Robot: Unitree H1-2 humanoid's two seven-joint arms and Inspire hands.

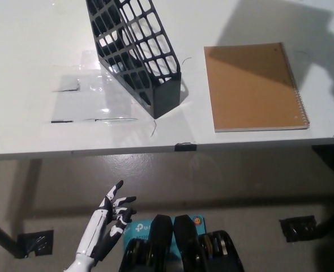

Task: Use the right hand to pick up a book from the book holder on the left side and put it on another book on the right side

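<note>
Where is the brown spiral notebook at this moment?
In the head view, the brown spiral notebook lies flat on the white table, on the right side near the front edge, just right of the black mesh book holder.

On the bench [31,51] the book holder [136,54] stands near the middle, running from 12 o'clock toward the near edge. At its 3 o'clock, apart from it, a book [252,85] lies flat, close to the bench's near edge. At the holder's 9 o'clock, tape [85,93] lies on the bench. My left hand [111,212] hangs below the bench edge, at 7 o'clock.
</note>
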